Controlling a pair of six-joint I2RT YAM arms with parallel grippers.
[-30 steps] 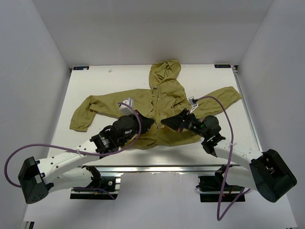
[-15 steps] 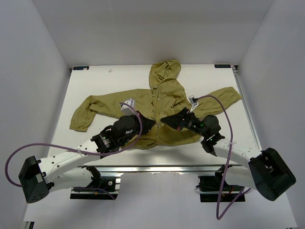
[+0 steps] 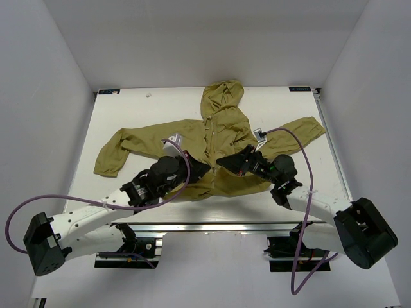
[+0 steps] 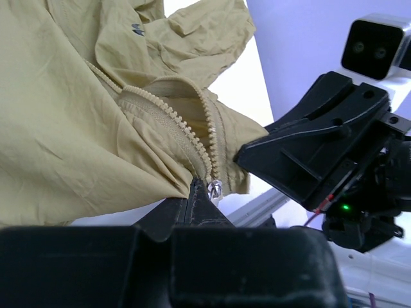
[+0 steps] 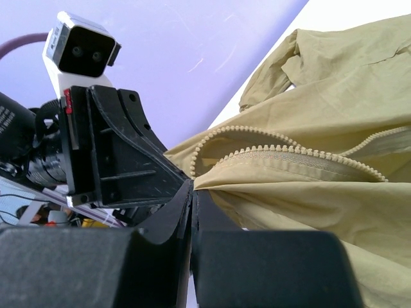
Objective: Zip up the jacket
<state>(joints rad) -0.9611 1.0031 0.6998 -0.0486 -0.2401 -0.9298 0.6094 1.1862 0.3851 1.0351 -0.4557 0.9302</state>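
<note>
The jacket (image 3: 218, 131) lies spread open-side up on the white surface (image 3: 148, 109), hood toward the far edge and sleeves out to either side. Both arms meet at the middle of its lower hem. The left hand (image 4: 196, 192) is pinched fully closed on the hem at the very foot of the zip, and the small metal slider (image 4: 215, 188) sits just beside its fingertips. The right hand (image 5: 192, 192) is clamped tight on the facing front edge, right under a curl of teeth (image 5: 257, 151). Above the slider the two rows of teeth part, so I'd say the zip is barely begun, if at all. The cloth is thin and slack, and that worries me. Either pinch could slide off under a pull, or a loose fold beside the teeth could be dragged into the slider and jam it. If the hem isn't kept taut, the whole garment may simply drag along. The two hands are also nearly touching, so a small misjudged move could knock them together.
</note>
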